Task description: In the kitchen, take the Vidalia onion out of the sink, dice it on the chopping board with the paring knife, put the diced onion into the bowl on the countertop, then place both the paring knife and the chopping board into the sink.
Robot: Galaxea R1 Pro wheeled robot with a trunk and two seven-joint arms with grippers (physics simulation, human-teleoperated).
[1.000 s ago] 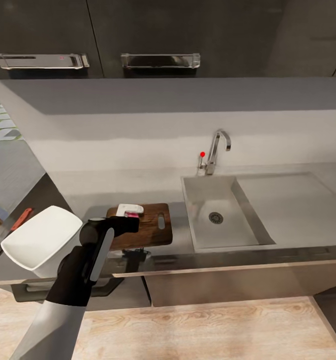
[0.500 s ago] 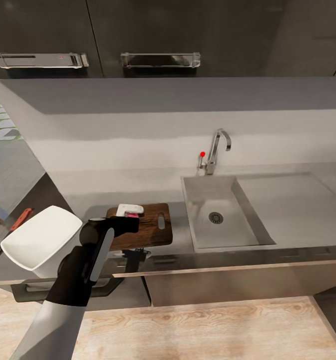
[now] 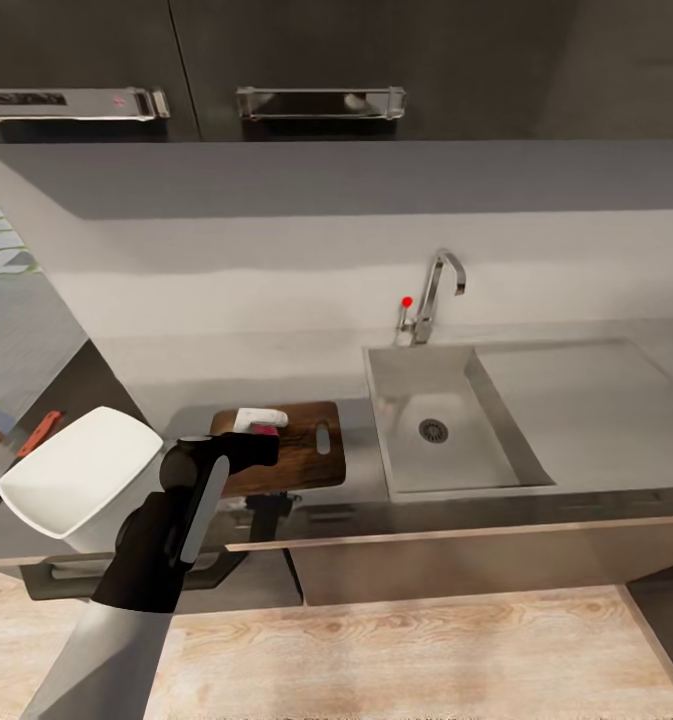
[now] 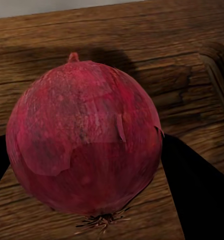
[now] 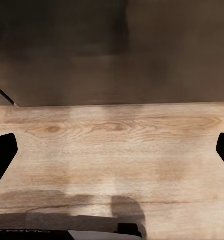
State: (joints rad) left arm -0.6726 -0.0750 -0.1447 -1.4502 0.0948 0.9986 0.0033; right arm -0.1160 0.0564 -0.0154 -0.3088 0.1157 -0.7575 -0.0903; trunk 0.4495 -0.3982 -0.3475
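The left arm (image 3: pixel 176 520) reaches forward over the counter's (image 3: pixel 276 370) front edge, its gripper (image 3: pixel 259 428) above the board (image 3: pixel 301 462). In the left wrist view the fingers (image 4: pixel 194 185) close on the onion (image 4: pixel 84 137), which sits against the board's wood. The board lies just left of the sink (image 3: pixel 431 430), slot end toward it. The bowl (image 3: pixel 76 470) stands beside the arm; the knife (image 3: pixel 38 432) lies beyond it near the counter's left end. The right gripper (image 5: pixel 112 155) hangs wide open over the floor (image 5: pixel 112 145).
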